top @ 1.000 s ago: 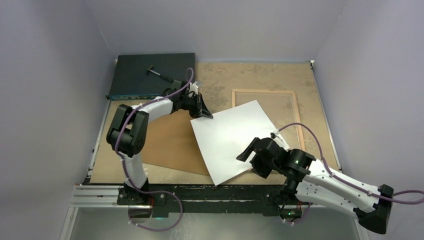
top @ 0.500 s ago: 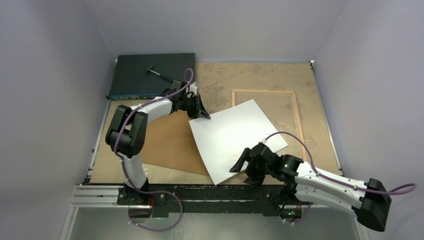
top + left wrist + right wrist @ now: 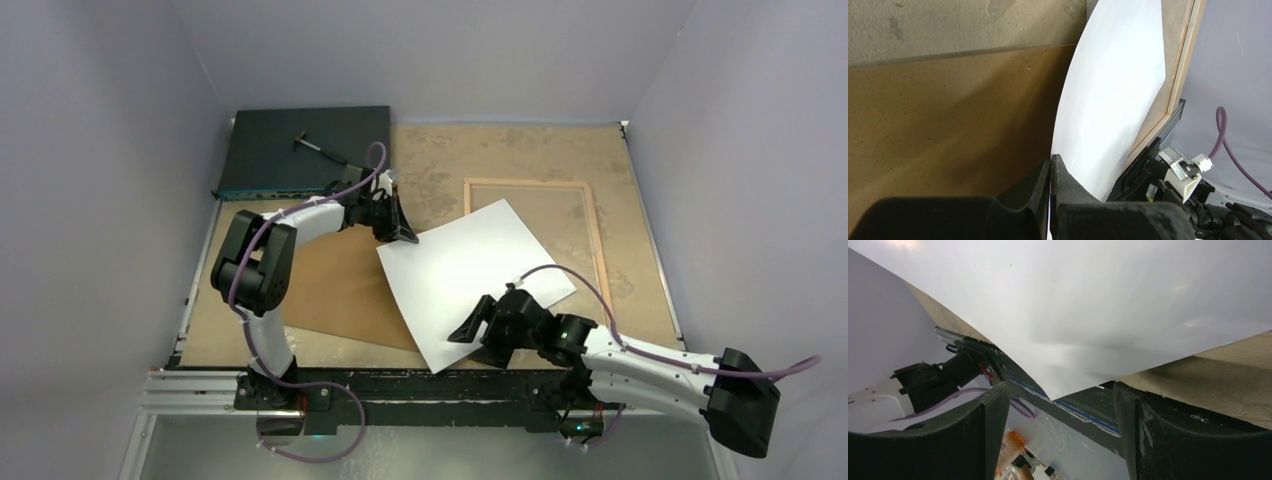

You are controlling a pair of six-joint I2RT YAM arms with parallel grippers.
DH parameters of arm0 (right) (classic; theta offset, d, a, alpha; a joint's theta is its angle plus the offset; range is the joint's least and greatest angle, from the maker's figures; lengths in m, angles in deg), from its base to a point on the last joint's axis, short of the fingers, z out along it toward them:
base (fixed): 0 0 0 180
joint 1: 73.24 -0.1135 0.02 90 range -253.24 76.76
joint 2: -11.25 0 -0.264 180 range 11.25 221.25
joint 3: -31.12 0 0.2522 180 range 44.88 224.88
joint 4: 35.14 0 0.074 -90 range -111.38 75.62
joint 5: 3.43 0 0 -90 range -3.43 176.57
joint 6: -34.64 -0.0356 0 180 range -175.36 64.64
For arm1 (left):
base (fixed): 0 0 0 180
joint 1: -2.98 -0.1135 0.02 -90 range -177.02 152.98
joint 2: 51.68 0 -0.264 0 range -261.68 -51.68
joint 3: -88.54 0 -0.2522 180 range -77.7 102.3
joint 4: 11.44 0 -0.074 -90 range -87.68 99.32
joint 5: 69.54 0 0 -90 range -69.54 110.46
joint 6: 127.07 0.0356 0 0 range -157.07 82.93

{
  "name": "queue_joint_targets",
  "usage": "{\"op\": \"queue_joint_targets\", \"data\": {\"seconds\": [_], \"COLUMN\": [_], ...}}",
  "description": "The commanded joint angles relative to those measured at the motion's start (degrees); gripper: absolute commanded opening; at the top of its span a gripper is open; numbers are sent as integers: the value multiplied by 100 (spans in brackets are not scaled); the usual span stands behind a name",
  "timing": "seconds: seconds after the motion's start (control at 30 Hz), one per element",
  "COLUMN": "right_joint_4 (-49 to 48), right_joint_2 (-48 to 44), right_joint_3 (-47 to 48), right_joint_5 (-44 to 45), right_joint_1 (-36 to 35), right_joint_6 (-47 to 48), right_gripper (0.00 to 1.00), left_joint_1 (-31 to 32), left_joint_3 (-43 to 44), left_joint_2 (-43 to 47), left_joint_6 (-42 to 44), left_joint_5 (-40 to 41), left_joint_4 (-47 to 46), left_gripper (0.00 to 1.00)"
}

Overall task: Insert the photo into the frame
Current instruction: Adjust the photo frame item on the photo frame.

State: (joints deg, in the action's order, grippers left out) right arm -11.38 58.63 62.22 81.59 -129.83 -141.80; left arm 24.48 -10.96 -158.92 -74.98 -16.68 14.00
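Now L jaws pinch photo (image 3: pixel 460 270) corner; R jaws spread at near edge.

Robotics lab bench cell: plain pale lilac-grey walls (image 3: pixel 100 220) box in a worn, stained fibreboard desk (image 3: pixel 500 150) on three sides. Two white-and-black arms, the left arm (image 3: pixel 310 215) and the right arm (image 3: pixel 650 365), are bolted to an aluminium extrusion rail (image 3: pixel 190 392) along the near edge, with loose purple cables (image 3: pixel 552 267) looping over them and down to the bases. A flat dark equipment box (image 3: pixel 290 150), with what look like ports along its front edge, sits at the desk's back left corner.
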Motion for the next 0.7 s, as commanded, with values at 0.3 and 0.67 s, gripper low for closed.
{"op": "queue_joint_targets", "data": {"seconds": [0.3,0.67], "right_joint_4": [187,691], "right_joint_2": [470,270], "right_joint_3": [536,999], "right_joint_5": [920,1568], "right_joint_1": [5,0], "right_joint_6": [-43,-166], "right_gripper": [74,73], "left_joint_1": [-49,-75], "left_joint_3": [41,21], "left_joint_2": [343,550], "left_joint_6": [82,478], "left_joint_5": [18,-126], "left_joint_4": [223,701], "left_gripper": [0,0]}}
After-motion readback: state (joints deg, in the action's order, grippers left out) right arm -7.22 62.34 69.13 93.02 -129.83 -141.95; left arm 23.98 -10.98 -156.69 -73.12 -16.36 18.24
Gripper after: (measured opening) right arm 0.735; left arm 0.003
